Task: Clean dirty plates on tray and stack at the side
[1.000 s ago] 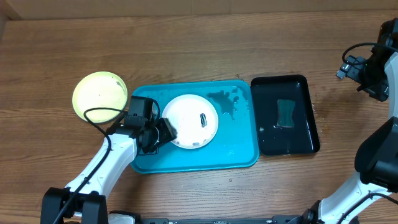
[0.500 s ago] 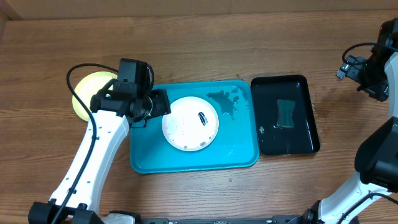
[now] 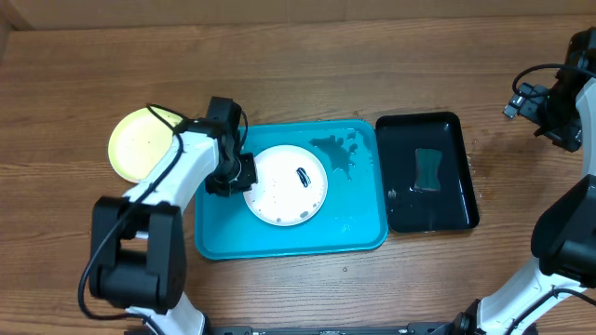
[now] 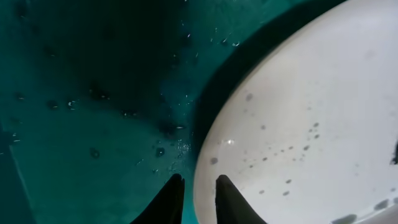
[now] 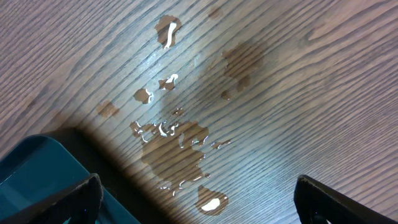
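A white plate (image 3: pixel 287 184) with a dark smear (image 3: pixel 304 174) and small specks lies on the wet turquoise tray (image 3: pixel 279 240). My left gripper (image 3: pixel 237 177) is at the plate's left rim. In the left wrist view its fingers (image 4: pixel 171 202) are nearly together, one over the plate (image 4: pixel 298 124) and one over the tray (image 4: pixel 93 124), and the left gripper (image 4: pixel 199 200) is still closing on the rim. A lime-green plate (image 3: pixel 140 144) lies on the table left of the tray. My right gripper (image 3: pixel 549 110) hangs open at the far right, with nothing held in the right gripper (image 5: pixel 208 202).
A black tray (image 3: pixel 426 209) holding water and a sponge (image 3: pixel 428 169) sits right of the turquoise tray. Water puddles (image 5: pixel 177 146) lie on the wooden table below the right gripper, beside the black tray's corner (image 5: pixel 37 171). Splashes (image 3: pixel 337 154) mark the tray's upper right.
My left gripper lifted from the plate's left rim and came back to it, and its jaws narrowed but are still slightly open. The right arm has not moved.
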Motion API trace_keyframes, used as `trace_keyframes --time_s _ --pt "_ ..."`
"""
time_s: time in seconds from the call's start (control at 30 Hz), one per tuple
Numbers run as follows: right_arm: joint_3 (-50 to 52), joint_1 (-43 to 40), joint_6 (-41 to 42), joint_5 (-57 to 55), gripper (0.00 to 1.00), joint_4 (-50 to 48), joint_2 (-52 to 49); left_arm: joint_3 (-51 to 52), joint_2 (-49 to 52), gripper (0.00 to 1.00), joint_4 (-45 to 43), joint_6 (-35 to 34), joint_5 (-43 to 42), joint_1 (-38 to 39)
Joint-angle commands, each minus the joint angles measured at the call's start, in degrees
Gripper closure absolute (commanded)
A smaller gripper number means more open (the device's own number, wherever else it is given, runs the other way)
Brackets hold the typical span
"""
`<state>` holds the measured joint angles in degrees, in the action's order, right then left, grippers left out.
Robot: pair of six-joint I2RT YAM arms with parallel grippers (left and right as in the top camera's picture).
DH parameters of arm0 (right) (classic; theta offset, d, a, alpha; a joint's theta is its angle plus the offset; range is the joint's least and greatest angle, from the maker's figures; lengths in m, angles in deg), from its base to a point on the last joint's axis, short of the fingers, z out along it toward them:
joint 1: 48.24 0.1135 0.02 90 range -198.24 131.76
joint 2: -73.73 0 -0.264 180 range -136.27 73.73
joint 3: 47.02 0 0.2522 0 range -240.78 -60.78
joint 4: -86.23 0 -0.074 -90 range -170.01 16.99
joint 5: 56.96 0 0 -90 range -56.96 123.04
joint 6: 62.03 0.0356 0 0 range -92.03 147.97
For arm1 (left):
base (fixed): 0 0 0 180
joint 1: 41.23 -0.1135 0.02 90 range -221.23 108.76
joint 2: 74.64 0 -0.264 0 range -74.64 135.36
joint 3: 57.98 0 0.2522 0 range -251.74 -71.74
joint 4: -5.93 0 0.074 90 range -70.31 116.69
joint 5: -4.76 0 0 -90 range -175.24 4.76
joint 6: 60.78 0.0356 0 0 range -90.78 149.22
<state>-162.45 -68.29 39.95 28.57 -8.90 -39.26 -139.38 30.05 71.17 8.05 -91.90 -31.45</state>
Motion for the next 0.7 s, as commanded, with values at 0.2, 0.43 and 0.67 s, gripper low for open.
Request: trace_keyframes --time_s 0.2,0.43,0.67 --pt "-0.7 0.0 0.2 0.0 0.0 -0.3 0.7 0.1 1.8 0.91 -3.1 0.4 -0.7 0.4" --pt "-0.7 0.0 0.2 0.0 0.0 -0.3 0.7 0.2 2.1 0.88 -4.5 0.4 -0.6 0.5" --pt "-0.7 0.0 0.2 0.0 0.0 -0.3 0.7 0.4 2.9 0.87 -5.8 0.5 -0.7 0.6"
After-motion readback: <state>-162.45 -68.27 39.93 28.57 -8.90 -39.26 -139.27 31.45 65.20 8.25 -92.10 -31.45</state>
